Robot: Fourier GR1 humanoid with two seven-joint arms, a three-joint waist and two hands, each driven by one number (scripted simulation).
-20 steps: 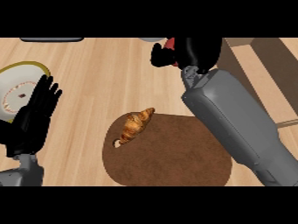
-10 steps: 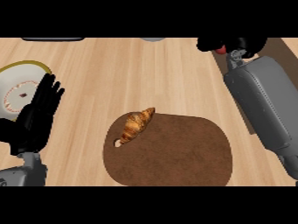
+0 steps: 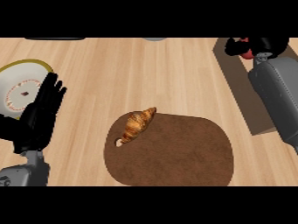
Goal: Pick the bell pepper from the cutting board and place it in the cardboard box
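Observation:
My right hand is at the top right, fingers curled round the red bell pepper, of which only small red patches show. It hangs over the cardboard box, which lies along the right side under my right forearm and is largely hidden by it. The brown cutting board sits at the lower middle with no pepper on it. Beside the plate at the left, my left hand rests open, fingers up.
A croissant lies on the board's upper left edge. A white plate with a yellow rim stands at the left, partly behind my left hand. A dark object and a grey one show at the counter's far edge.
My right arm has swung to the right with the pepper, from above the counter beyond the board to over the box. The left hand has stayed put.

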